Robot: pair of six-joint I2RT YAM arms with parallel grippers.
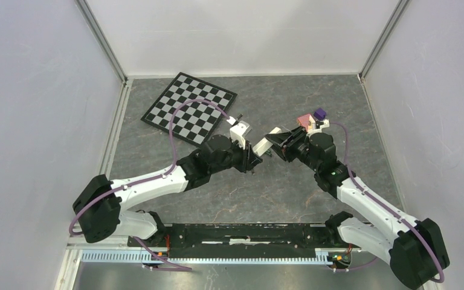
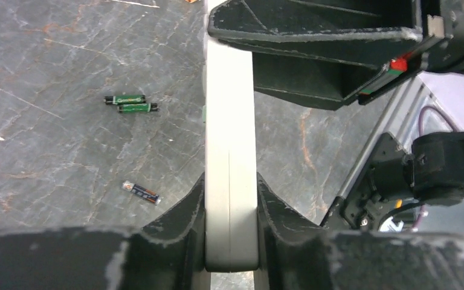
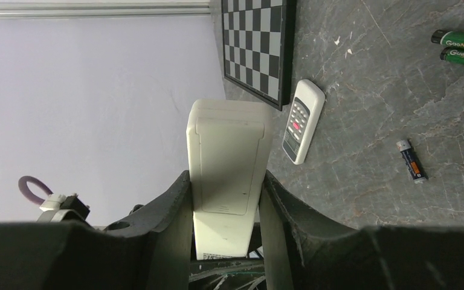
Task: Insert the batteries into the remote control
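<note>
Left gripper [image 2: 231, 187] and right gripper [image 3: 225, 181] both clamp the white remote control [image 3: 226, 133]; batteries [image 2: 134, 107] lie loose nearby.

Remote control [image 3: 226, 163]: white, slim, raised clear of the table [image 2: 48, 151], gripped at both ends, with its back face (battery cover closed) toward the right wrist camera. Two green-wrapped batteries [image 2: 137, 107] lie flat, side by side. One dark battery [image 2: 141, 193] (orange band) lies flat nearby, apart from them.
</note>
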